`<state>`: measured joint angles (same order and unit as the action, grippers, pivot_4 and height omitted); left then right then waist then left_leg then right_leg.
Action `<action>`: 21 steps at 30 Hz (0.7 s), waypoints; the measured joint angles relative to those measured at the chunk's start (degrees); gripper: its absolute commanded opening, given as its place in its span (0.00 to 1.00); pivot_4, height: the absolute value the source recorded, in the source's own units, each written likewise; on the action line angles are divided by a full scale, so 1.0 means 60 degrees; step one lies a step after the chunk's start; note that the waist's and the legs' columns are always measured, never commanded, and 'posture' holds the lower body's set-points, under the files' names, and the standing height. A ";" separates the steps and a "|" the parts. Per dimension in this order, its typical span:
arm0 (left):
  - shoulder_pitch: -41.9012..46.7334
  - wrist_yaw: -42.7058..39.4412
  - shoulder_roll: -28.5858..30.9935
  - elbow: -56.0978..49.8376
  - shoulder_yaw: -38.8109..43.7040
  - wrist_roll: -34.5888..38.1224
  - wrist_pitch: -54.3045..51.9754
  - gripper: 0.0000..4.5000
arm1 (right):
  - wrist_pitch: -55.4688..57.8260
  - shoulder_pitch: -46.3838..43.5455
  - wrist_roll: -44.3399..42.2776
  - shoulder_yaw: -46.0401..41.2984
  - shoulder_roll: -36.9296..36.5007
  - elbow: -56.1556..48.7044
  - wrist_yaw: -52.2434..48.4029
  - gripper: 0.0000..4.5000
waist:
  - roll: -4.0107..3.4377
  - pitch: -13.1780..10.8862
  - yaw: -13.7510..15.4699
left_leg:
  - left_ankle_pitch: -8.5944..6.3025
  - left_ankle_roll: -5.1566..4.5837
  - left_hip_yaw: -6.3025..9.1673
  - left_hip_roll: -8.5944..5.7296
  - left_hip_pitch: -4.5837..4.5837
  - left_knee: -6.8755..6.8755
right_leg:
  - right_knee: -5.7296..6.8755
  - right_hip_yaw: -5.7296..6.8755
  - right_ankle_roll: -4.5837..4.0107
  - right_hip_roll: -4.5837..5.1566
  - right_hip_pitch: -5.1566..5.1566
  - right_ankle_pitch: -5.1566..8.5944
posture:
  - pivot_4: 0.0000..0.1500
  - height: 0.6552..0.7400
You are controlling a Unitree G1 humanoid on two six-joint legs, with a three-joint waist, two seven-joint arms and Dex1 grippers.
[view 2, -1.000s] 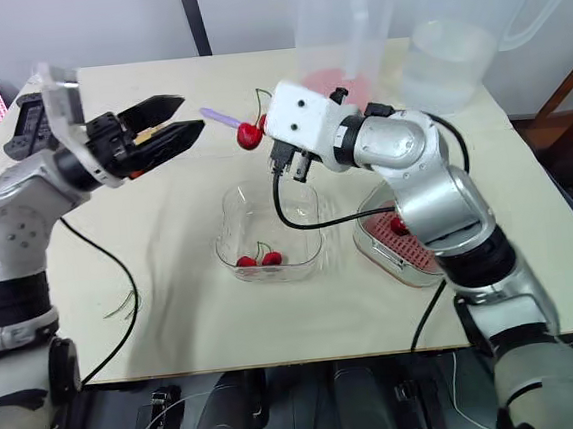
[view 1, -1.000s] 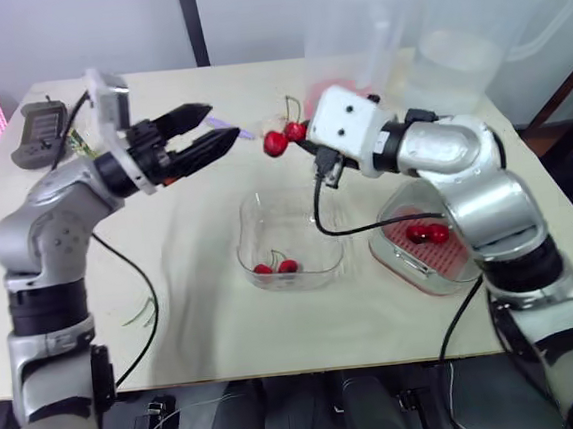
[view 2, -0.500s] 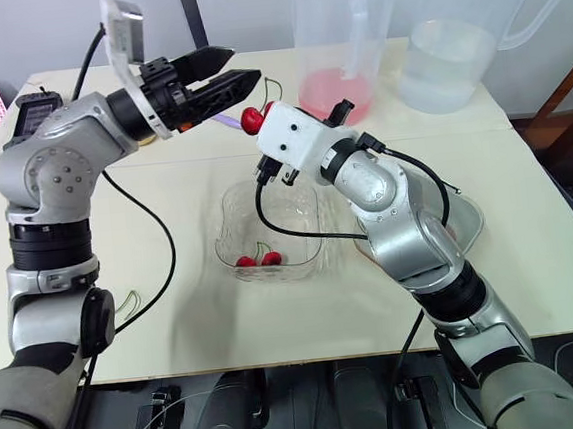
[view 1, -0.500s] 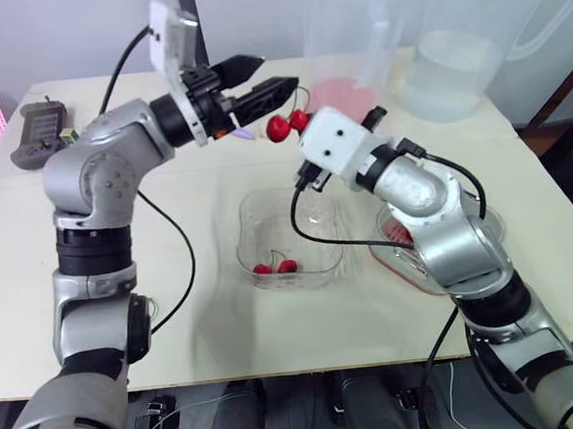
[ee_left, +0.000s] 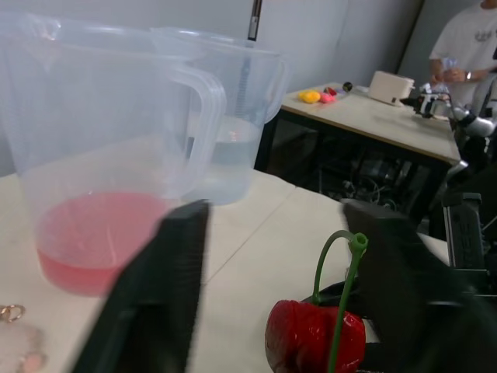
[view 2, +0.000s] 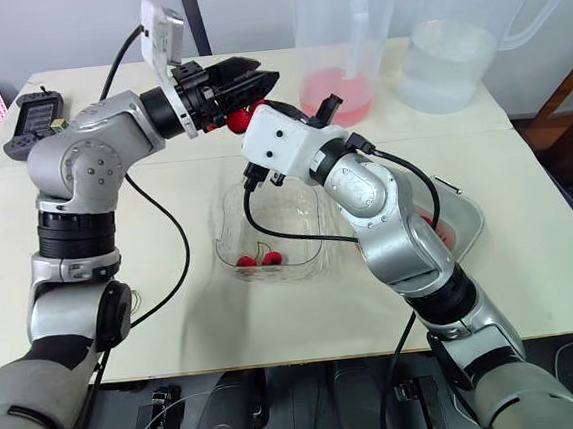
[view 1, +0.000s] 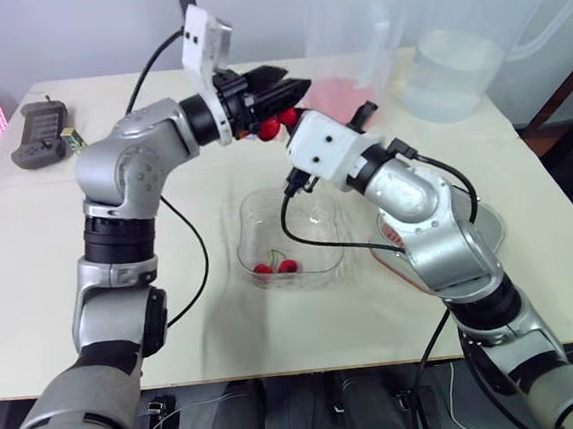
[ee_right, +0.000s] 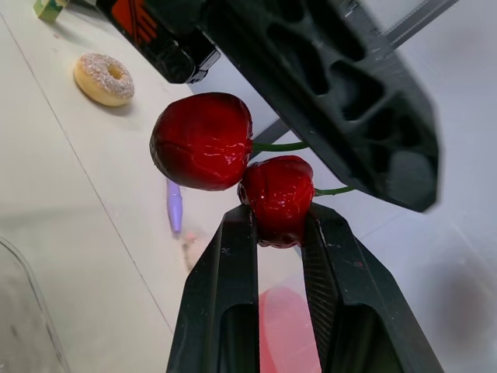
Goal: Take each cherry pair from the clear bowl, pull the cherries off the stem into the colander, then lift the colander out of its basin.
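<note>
My right gripper (ee_right: pixel 277 216) is held high over the table, shut on one red cherry (ee_right: pixel 277 198) of a pair. The pair's second cherry (ee_right: pixel 202 140) hangs beside it. My left gripper (view 1: pixel 285 82) reaches in from the left; in the left wrist view its fingers (ee_left: pixel 167 280) stand apart around the green stem (ee_left: pixel 342 287), so it is open. Below, the clear bowl (view 1: pixel 251 213) holds another cherry pair (view 1: pixel 276 268). The red colander (view 2: pixel 438 229) in its clear basin lies right of the bowl, largely hidden behind my right arm.
A clear jug with pink liquid (view 2: pixel 336 39) and a jug of water (view 2: pixel 452 39) stand at the back of the table. A black handset (view 1: pixel 44 135) lies at the back left. A small doughnut (ee_right: pixel 103 78) and a purple object (ee_right: pixel 174 206) lie on the table behind the cherries.
My left arm swung in from the left and up to the raised cherries, and its fingers have narrowed around the stem. The right gripper kept its hold, shifting slightly left.
</note>
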<state>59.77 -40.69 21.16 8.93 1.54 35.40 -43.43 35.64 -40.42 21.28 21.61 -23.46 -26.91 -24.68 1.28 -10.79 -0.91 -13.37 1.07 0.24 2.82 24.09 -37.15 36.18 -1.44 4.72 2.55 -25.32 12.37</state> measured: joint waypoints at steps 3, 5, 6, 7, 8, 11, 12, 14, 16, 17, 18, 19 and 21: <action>0.0037 -0.0022 -0.0001 0.0000 0.0007 0.0007 -0.0001 0.00 | -0.0004 0.0000 0.0064 -0.0001 0.0002 0.0000 -0.0059 0.12 | 0.0000 0.0000 0.0001 | 0.0000 0.0000 0.0001 0.0000 0.0000 0.0000 | 0.0000 0.0000 0.0000 0.0000 0.0000 0.0000 | 1.00 1.00; 0.0047 -0.0034 -0.0002 0.0000 0.0007 0.0008 -0.0001 0.00 | -0.0003 0.0000 0.0067 -0.0006 0.0014 0.0000 -0.0081 0.12 | 0.0000 0.0000 -0.0001 | 0.0000 0.0000 0.0000 0.0000 0.0000 0.0000 | 0.0000 0.0000 0.0000 0.0000 0.0000 0.0000 | 1.00 1.00; 0.0050 -0.0040 -0.0002 0.0000 0.0012 0.0009 -0.0001 0.00 | 0.0017 0.0002 0.0061 -0.0021 0.0052 0.0000 -0.0100 0.12 | 0.0000 0.0000 -0.0001 | 0.0000 0.0000 0.0000 0.0000 0.0000 0.0000 | 0.0000 0.0000 0.0000 0.0000 0.0000 0.0000 | 1.00 1.00; 0.0051 -0.0046 -0.0002 0.0000 0.0013 0.0009 -0.0001 0.00 | 0.0034 0.0002 0.0057 -0.0031 0.0101 0.0000 -0.0112 0.21 | 0.0000 0.0000 -0.0001 | 0.0000 0.0000 0.0000 0.0000 0.0000 0.0000 | 0.0000 0.0000 0.0000 0.0000 0.0000 0.0000 | 1.00 1.00; 0.0051 -0.0053 -0.0002 0.0001 0.0013 0.0010 -0.0001 0.00 | 0.0047 0.0006 0.0043 -0.0052 0.0154 0.0000 -0.0130 0.30 | 0.0000 0.0000 0.0000 | 0.0000 0.0000 0.0000 0.0000 0.0000 0.0000 | 0.0000 0.0000 0.0000 0.0000 0.0000 0.0000 | 1.00 1.00; 0.0052 -0.0062 -0.0002 0.0007 0.0023 0.0011 -0.0001 0.00 | 0.0120 0.0110 -0.0033 -0.0233 0.0254 0.0000 -0.0193 0.56 | 0.0000 0.0000 0.0004 | 0.0000 0.0000 0.0000 0.0000 0.0000 0.0000 | 0.0000 0.0000 0.0000 0.0000 0.0000 0.0000 | 1.00 1.00; 0.0052 -0.0068 -0.0001 0.0012 0.0026 0.0010 0.0000 0.00 | 0.0149 0.0134 -0.0045 -0.0321 0.0262 0.0000 -0.0209 0.66 | 0.0000 0.0000 0.0006 | 0.0000 0.0000 0.0000 0.0000 0.0000 0.0000 | 0.0000 0.0000 0.0000 0.0000 0.0000 0.0000 | 1.00 1.00; 0.0052 -0.0095 0.0003 0.0045 0.0055 0.0009 0.0009 0.00 | 0.0266 0.0171 -0.0300 -0.0642 0.0346 -0.0006 -0.0339 0.66 | 0.0000 0.0000 0.0009 | 0.0000 0.0000 0.0000 0.0000 0.0000 0.0000 | 0.0000 0.0000 0.0000 0.0000 0.0001 0.0000 | 1.00 1.00; 0.0052 -0.0138 0.0019 0.0110 0.0076 0.0007 0.0023 0.00 | 0.0465 0.0229 -0.0734 -0.1017 0.0424 -0.0062 -0.0554 0.66 | 0.0000 0.0000 0.0009 | 0.0000 0.0000 0.0000 0.0000 0.0000 0.0000 | 0.0001 0.0000 0.0001 0.0000 0.0002 0.0000 | 1.00 1.00; 0.0052 -0.0175 0.0031 0.0165 0.0078 0.0007 0.0031 0.00 | 0.0676 0.0317 -0.1181 -0.1358 0.0529 -0.0162 -0.0799 0.66 | 0.0000 0.0000 0.0011 | 0.0000 0.0000 0.0002 0.0000 0.0000 0.0000 | 0.0000 0.0001 0.0001 0.0000 0.0004 -0.0001 | 1.00 1.00; 0.0054 -0.0209 0.0047 0.0234 0.0084 0.0006 0.0033 0.00 | 0.0930 0.0422 -0.1719 -0.1689 0.0573 -0.0293 -0.1131 0.66 | 0.0000 0.0000 0.0012 | 0.0000 0.0000 0.0002 0.0000 0.0000 0.0000 | 0.0000 0.0001 0.0001 0.0000 0.0004 -0.0001 | 1.00 1.00; 0.0053 -0.0307 0.0059 0.0249 0.0085 0.0012 0.0033 0.00 | 0.1264 0.0812 -0.2449 -0.2186 0.0509 -0.0612 -0.1654 0.66 | 0.0000 0.0000 0.0038 | 0.0000 0.0000 0.0010 0.0000 -0.0001 0.0001 | -0.0004 0.0007 0.0002 0.0000 0.0016 -0.0001 | 1.00 1.00; 0.0054 -0.0459 0.0207 0.0253 0.0121 0.0019 0.0030 0.00 | 0.1693 0.1373 -0.3574 -0.3025 0.0670 -0.0783 -0.2146 0.66 | 0.0000 0.0000 0.0029 | 0.0000 0.0000 0.0011 0.0000 -0.0001 0.0000 | -0.0008 0.0008 0.0003 0.0001 0.0018 0.0000 | 1.00 1.00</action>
<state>60.09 -43.45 22.40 10.44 2.26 35.51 -43.25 45.80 -32.18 -0.16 3.46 -19.44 -31.61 -37.55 1.29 -10.79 -0.73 -13.37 1.07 0.31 2.82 24.08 -37.15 36.13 -1.39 4.74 2.55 -25.21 12.37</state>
